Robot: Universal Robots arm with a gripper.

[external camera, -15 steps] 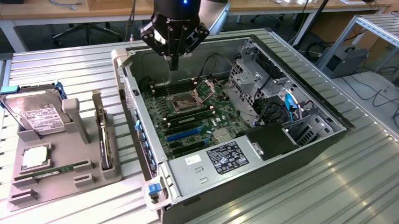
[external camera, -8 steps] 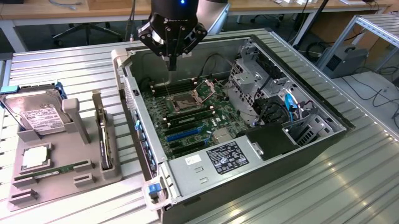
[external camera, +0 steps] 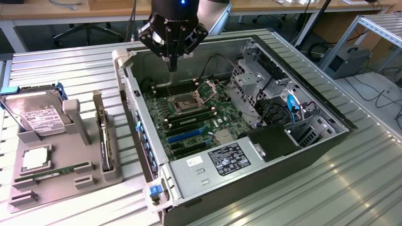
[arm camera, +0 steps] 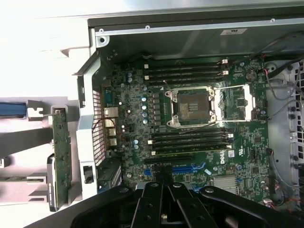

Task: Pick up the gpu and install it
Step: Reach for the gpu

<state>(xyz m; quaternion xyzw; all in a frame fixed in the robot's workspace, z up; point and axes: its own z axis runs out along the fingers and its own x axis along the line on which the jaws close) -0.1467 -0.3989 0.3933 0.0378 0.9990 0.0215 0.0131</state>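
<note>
Gpu (external camera: 105,141) in grey holder (external camera: 50,190), well apart from closed claw (external camera: 172,62)

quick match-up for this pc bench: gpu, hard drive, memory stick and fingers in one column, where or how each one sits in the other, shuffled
Things
1. gpu
2. hard drive
3. memory stick
4. fingers

Place or state
A. green, lying flat in the grey holder
B. shut, above the open computer
C. standing on edge in the holder, on the side nearest the computer
D. propped up in the holder, white label showing

Pairs: 1-C, 2-D, 3-A, 4-B
</note>
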